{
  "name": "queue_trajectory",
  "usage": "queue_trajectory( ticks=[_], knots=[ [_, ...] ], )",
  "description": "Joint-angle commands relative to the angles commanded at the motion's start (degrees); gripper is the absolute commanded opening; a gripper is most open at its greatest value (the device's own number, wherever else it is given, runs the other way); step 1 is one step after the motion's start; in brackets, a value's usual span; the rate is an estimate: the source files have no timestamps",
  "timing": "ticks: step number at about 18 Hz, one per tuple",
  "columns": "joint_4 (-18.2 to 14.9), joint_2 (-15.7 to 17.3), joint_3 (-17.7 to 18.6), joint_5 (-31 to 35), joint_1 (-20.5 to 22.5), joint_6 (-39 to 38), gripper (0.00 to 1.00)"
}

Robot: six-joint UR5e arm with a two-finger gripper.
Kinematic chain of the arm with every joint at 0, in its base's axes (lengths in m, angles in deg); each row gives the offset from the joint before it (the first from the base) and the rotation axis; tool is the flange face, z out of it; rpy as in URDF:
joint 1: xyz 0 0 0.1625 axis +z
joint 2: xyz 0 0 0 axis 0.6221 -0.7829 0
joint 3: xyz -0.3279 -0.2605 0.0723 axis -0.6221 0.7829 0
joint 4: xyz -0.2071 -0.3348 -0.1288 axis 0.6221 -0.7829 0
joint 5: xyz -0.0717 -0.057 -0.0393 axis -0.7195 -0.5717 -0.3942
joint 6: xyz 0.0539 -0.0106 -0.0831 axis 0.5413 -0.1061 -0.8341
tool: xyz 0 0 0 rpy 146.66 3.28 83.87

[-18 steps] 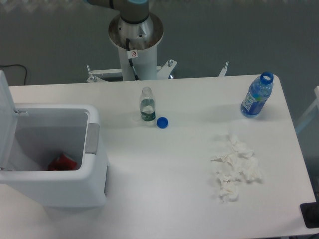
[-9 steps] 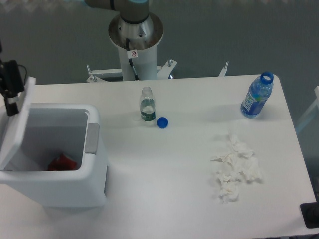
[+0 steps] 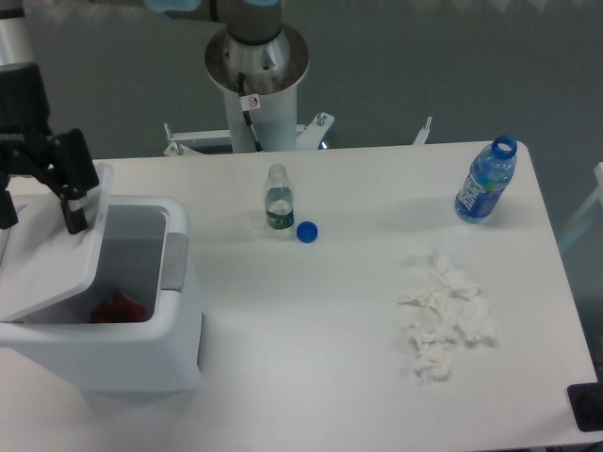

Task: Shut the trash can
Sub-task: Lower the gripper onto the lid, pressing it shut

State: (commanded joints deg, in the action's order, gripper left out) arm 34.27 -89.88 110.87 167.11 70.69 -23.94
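Fingers (image 3: 38, 202) spread apart press the tilted lid (image 3: 52, 254), which half hides the trash can (image 3: 141, 348) interior.

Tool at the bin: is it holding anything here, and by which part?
Nothing is gripped. The tool is open, one finger resting against the top of the trash can's half-lowered lid.
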Motion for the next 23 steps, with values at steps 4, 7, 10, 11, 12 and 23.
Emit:
queue_trajectory(
  ticks=[4,7,10,11,12,23],
  knots=[
    [0.4,-0.5,0.2,1.8,0.6,0.1,1.0],
    [0.7,-0.6,0.1,1.8,1.3,0.2,1.0],
    [1.3,-0.9,0.1,1.8,2.2,0.2,1.0],
    [1.7,-1.0,0.1,1.9,2.5,0.2,1.0],
    [2.0,-1.1,-0.1,1.8,2.9,0.2,1.0],
    [2.1,-2.5,0.6,1.8,5.4,0.6,1.0]
  ],
)
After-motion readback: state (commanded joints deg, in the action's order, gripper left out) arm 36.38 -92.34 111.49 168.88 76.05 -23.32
